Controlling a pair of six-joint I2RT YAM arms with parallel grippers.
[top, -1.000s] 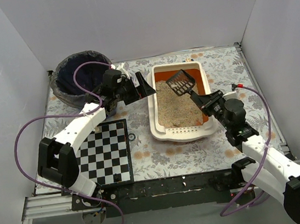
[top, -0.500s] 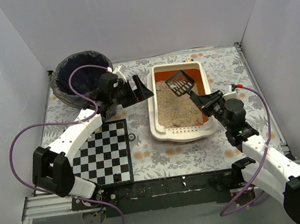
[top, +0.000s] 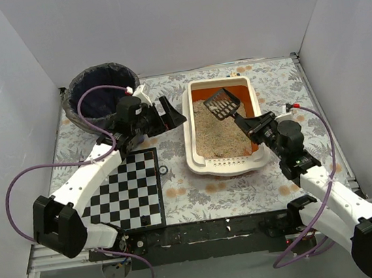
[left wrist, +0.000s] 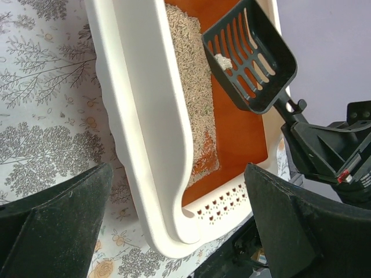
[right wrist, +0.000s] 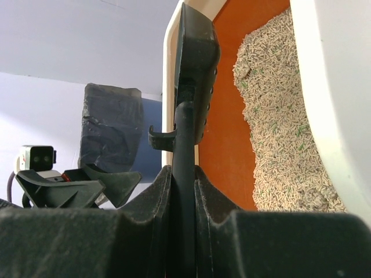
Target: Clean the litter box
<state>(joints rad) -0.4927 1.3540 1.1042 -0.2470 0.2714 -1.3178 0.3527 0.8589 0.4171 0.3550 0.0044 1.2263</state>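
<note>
Our right gripper (top: 249, 125) is clamped on the handle of the black scoop (left wrist: 249, 55). Its wrist camera shows the handle pinched tight between the two fingers, with the handle's lower end lost between them. The scoop's slotted head sticks out ahead of those jaws, raised over the far, bare-orange end of the litter box (top: 190, 135). A small pale clump (left wrist: 223, 61) lies in the head, and we cannot tell what it is. From the right wrist the head shows edge-on, so its contents are hidden there.

Our left gripper (top: 172, 113) has its jaws spread wide with nothing held. The box's long cream rim runs just ahead of them and appears clear of both fingers (left wrist: 55, 226). The left wrist view cuts off the box's far end and most of the right arm. The beige litter is heaped toward the long side nearer the left jaws. The dark-bagged bin (top: 98, 96) sits behind the left jaws, and its inside is too dark to read.
</note>
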